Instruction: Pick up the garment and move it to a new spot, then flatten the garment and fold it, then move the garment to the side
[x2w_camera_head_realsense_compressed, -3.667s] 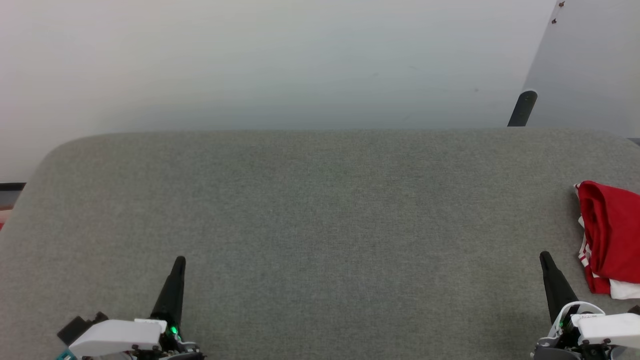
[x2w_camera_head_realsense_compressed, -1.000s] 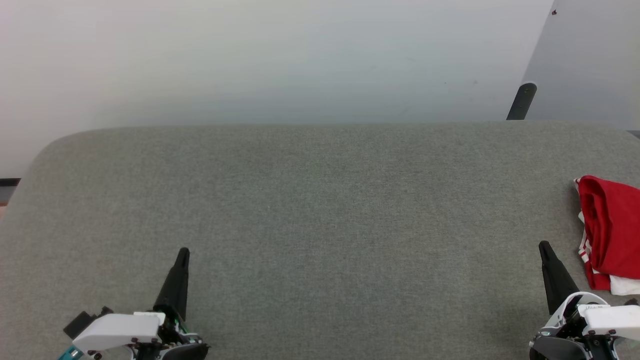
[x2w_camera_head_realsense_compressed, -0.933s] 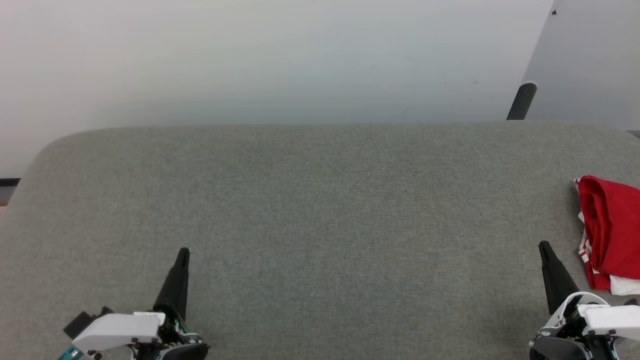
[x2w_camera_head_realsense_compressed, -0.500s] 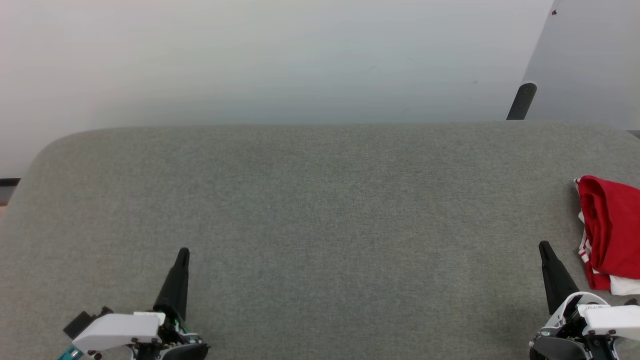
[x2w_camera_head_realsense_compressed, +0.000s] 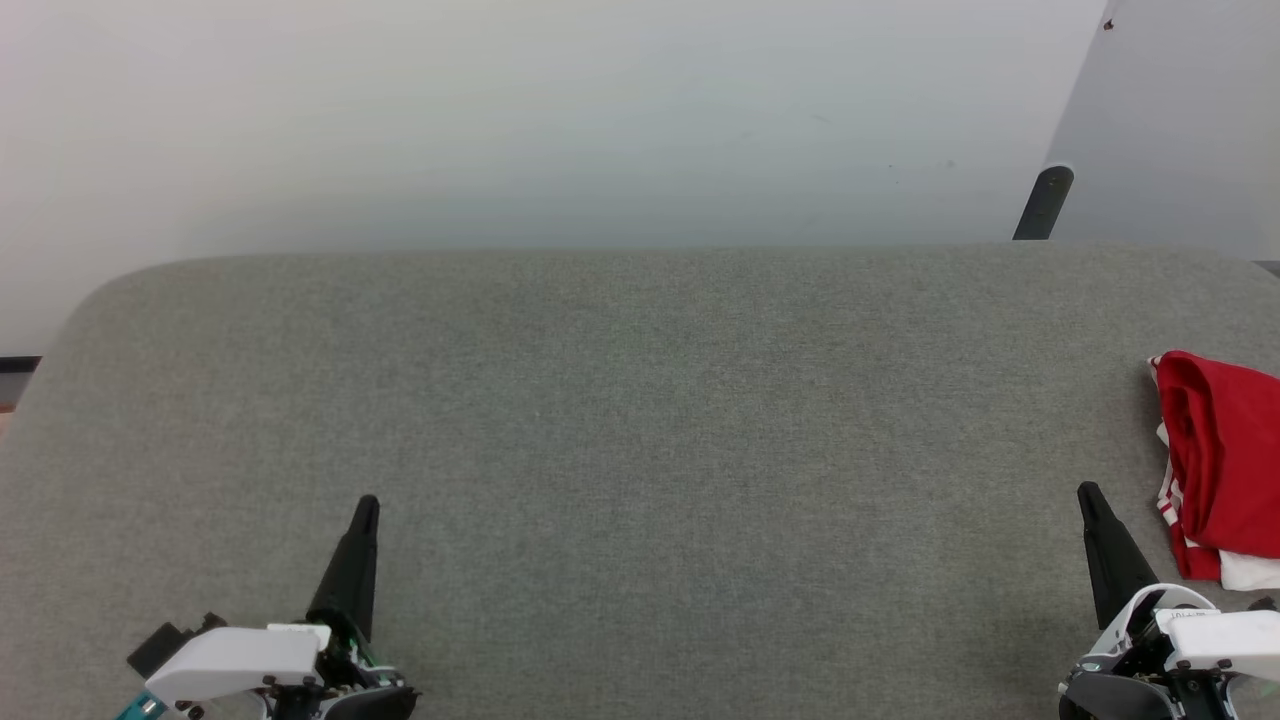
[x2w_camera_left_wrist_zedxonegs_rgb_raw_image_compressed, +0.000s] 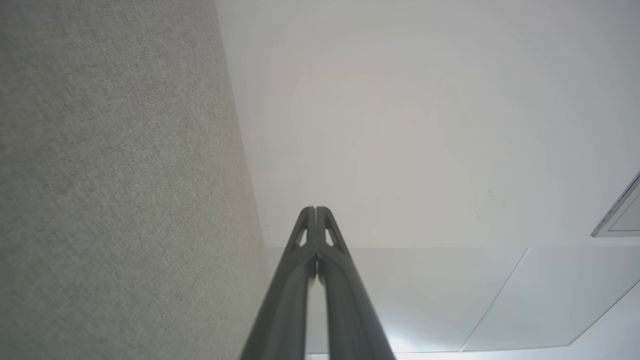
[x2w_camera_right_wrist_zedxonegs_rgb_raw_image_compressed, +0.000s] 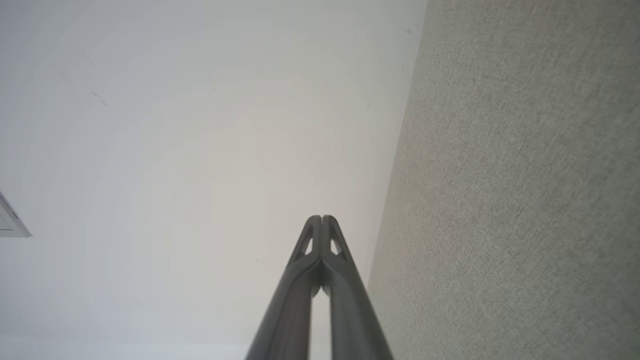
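Both my jaws are pressed together and empty. Left gripper (x2w_camera_head_realsense_compressed: 367, 505) sits low left over the table (x2w_camera_head_realsense_compressed: 640, 400), right gripper (x2w_camera_head_realsense_compressed: 1087, 493) low right. Both point away from me toward the wall (x2w_camera_head_realsense_compressed: 500, 120). In the wrist views the fingers meet at the tips with nothing between them.

Garment (x2w_camera_head_realsense_compressed: 1222, 450): on the table at the far right, partly cut off by the edge of the head view. It is near my right gripper, to its right, not touching. It lies as a compact red bundle in layers. Striped trim runs down its left edge and a white patch shows at the near corner. Lettering is not visible.

Handling, my estimate: light, soft fabric with no stiffness, so it will sag and unfold from any single pinch. It is probably a little slick, so a shallow nip could slip or peel off only the top ply. Not fragile.

Where to hold: the right gripper is the obvious one. Open wide, come down on the thick rolled left edge by the trim, and take all layers at once. For spreading, add a second hold at an opposite corner with the left gripper. Whether it already counts as folded, I cannot tell.
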